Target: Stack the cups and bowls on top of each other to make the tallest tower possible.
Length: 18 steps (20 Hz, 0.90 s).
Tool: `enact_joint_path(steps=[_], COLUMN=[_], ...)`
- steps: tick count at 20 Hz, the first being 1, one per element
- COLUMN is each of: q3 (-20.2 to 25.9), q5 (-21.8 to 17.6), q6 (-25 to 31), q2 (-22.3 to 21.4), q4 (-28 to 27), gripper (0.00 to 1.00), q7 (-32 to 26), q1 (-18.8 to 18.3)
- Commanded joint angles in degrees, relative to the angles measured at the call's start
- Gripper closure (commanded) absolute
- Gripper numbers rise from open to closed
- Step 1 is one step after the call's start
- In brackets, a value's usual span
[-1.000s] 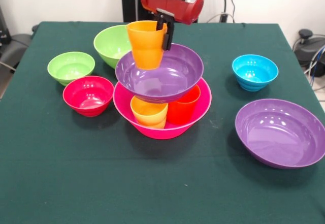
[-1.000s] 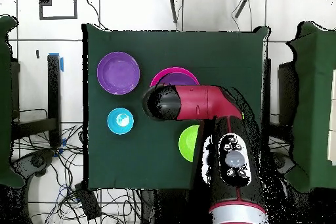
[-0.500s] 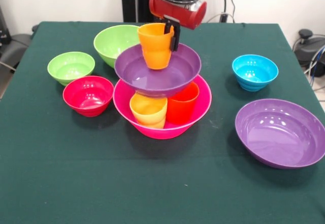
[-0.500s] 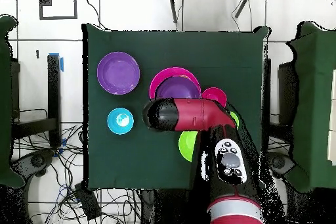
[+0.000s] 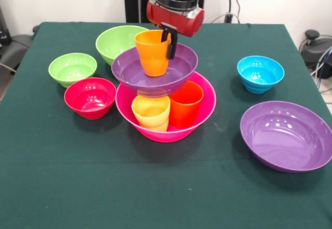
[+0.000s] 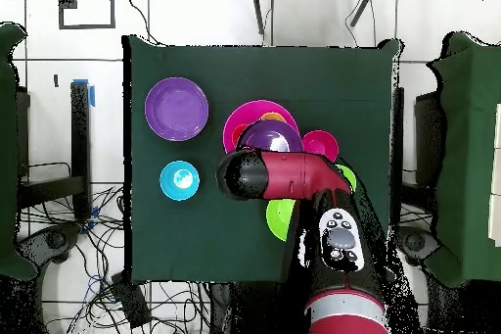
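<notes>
My gripper [image 5: 167,38] is shut on the rim of an orange cup [image 5: 151,55], which stands upright inside a purple bowl [image 5: 179,68]. That bowl rests on a yellow-orange cup [image 5: 151,113] and a red-orange cup [image 5: 185,104]. Both cups stand in the large hot-pink bowl [image 5: 203,116], the tower's base. In the overhead view the arm [image 6: 284,173] hides the gripper and part of the tower; the stacked purple bowl [image 6: 271,135] and the hot-pink bowl [image 6: 240,119] show beside it.
A large light-green bowl [image 5: 115,42], a small light-green bowl [image 5: 72,68] and a red bowl [image 5: 90,97] stand to the tower's left. A blue bowl [image 5: 260,73] and a second purple bowl [image 5: 286,135] lie to its right.
The gripper has brought the orange cup down into the purple bowl. The purple bowl has shifted slightly left on the two cups.
</notes>
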Motion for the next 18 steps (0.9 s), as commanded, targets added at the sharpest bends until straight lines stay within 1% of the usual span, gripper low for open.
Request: enact_joint_path(steps=[1,9,13,15,18], q3=[0.72,1.18,1.33,1.44,1.15], q5=[0.81,1.52,2.13,2.49,2.89], q6=[-2.96,-1.57,-0.69,0.0,2.13], q2=[2.49,1.64,0.81,0.91,1.41], q4=[-0.88,-0.89,-0.55,-1.22,-3.89], gripper=[1.0,1.0,1.0,1.0,1.0], q7=[6.48,5.34,5.91,5.93,5.53], q1=[1.39,1.35,2.28,2.57,3.0])
